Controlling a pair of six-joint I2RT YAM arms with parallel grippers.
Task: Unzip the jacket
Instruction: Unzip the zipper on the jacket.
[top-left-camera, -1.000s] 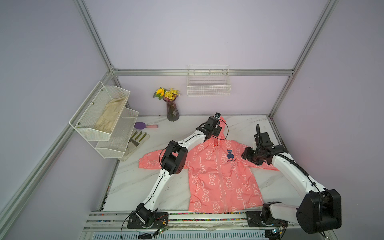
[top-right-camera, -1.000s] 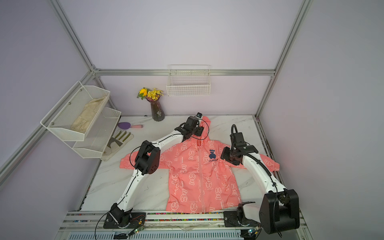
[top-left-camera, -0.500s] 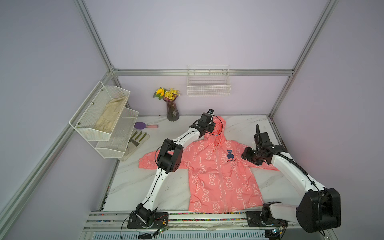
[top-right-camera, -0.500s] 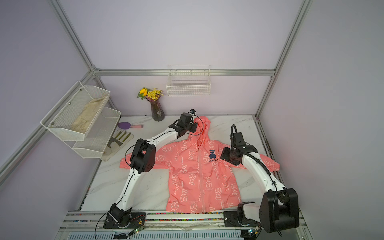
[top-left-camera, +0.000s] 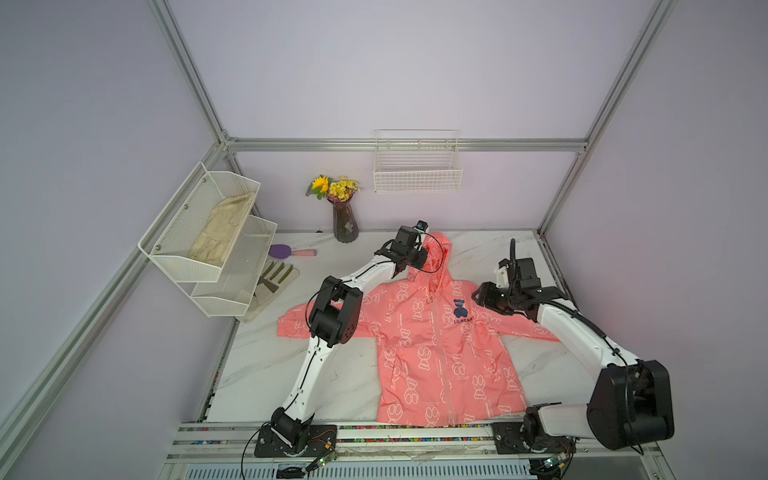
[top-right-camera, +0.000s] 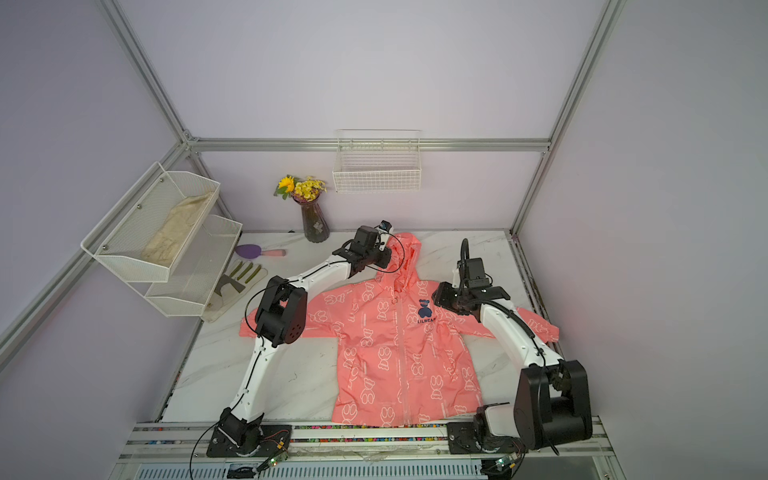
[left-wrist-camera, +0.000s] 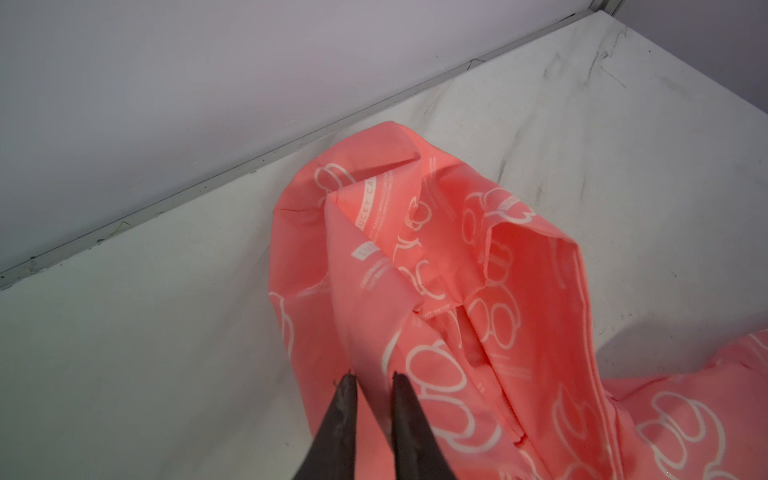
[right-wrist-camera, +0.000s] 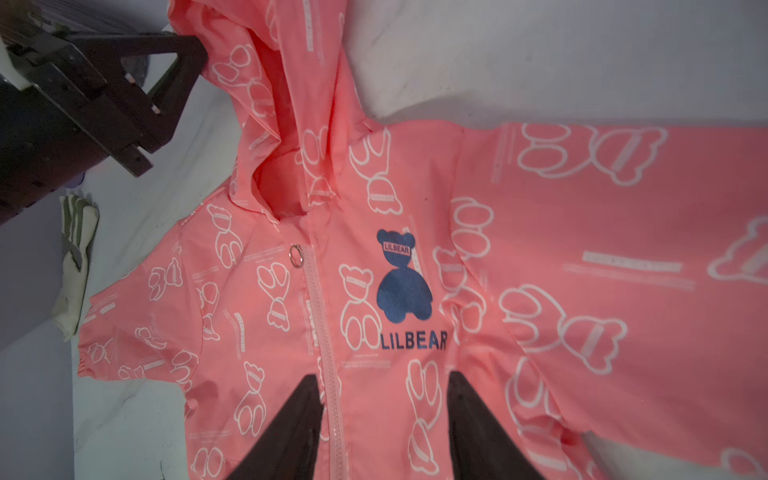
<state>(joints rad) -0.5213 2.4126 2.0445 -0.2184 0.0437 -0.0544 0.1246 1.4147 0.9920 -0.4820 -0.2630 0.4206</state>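
black fingers of the left gripper (left-wrist-camera: 374, 377) are nearly together, clamped on a raised fold at the edge of the hood (left-wrist-camera: 419, 232); fabric runs straight between the tips. right gripper (right-wrist-camera: 383, 376) has its fingers apart over the chest, one finger just beside the zipper (right-wrist-camera: 322, 324), the logo text just ahead of the gap; can't tell if the tips touch cloth. zipper looks closed up to the collar, ring pull (right-wrist-camera: 296, 255) lying flat just below the hood opening. coral-pink jacket (top-left-camera: 432, 345) lies front-up on the marble table (top-left-camera: 291, 374), long axis running from hem at the arm-base rail to hood pointing at the back wall, sleeves spread to both sides. dark blue bear logo (right-wrist-camera: 403, 286) on the chest reads "lilbear" underneath and again on the band across the bear's face; hood print shows "lucky ca", rest folded away. left gripper sits at the hood's side edge, right one over the upper front.
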